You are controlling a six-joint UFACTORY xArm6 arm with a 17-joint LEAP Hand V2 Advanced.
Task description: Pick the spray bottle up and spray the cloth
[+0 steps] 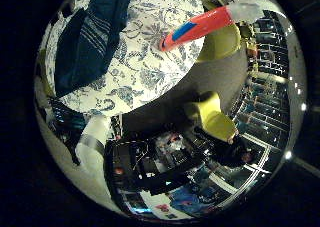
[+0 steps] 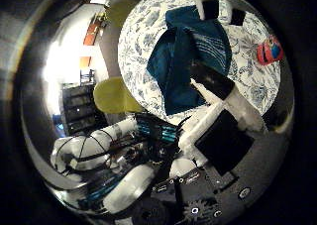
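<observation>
An orange spray bottle (image 1: 200,27) with a blue part is on the round table with the floral tablecloth (image 1: 150,72), near its rim. The right thumb side palm view shows it from above (image 2: 267,53). A dark blue striped cloth (image 1: 88,42) lies rumpled on the table beside it, away from the bottle, and also shows in the right thumb side palm view (image 2: 188,47). My hand (image 2: 226,101) is above the table, over the cloth's edge, with white and black fingers relaxed and nothing between them. It is not touching the bottle.
Yellow chairs (image 1: 215,112) (image 2: 114,94) stand around the table. Shelves and cluttered furniture (image 1: 175,167) fill the room beyond it. The arm (image 2: 109,151) shows below the palm.
</observation>
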